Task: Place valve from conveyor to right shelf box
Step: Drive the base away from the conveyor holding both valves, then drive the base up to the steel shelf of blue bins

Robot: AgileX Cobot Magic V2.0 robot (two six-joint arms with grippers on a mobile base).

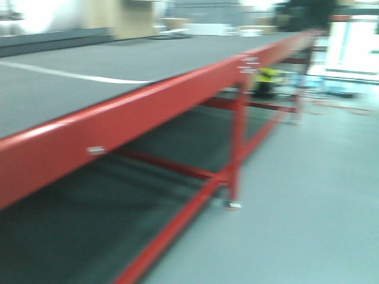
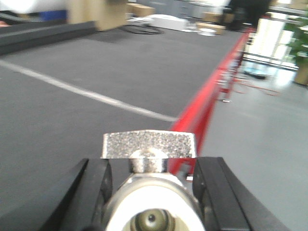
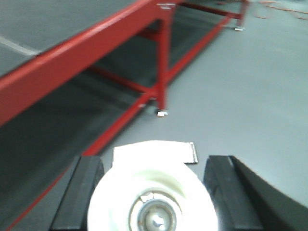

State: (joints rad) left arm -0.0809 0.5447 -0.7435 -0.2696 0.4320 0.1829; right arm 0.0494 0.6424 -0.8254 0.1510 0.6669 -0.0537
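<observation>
The conveyor [image 1: 89, 83] is a wide dark grey belt edged by a red rail [image 1: 148, 100]; a white line crosses the belt. The whole front view is blurred and shows no gripper. In the left wrist view my left gripper [image 2: 151, 178] is shut on a silver metal valve [image 2: 149, 144] with a flat butterfly handle, held above the belt [image 2: 96, 72] near its red edge. In the right wrist view my right gripper [image 3: 154, 166] is shut on a second valve [image 3: 154, 192], glaring white, held over the grey floor beside the conveyor [image 3: 29, 29]. No shelf or shelf box shows.
Red legs and crossbars [image 1: 237, 148] stand under the conveyor. Grey floor [image 1: 320, 195] lies to its right. Boxes and white items [image 2: 168, 21] sit at the belt's far end. A yellow object [image 1: 267, 75] is on the floor beyond the frame.
</observation>
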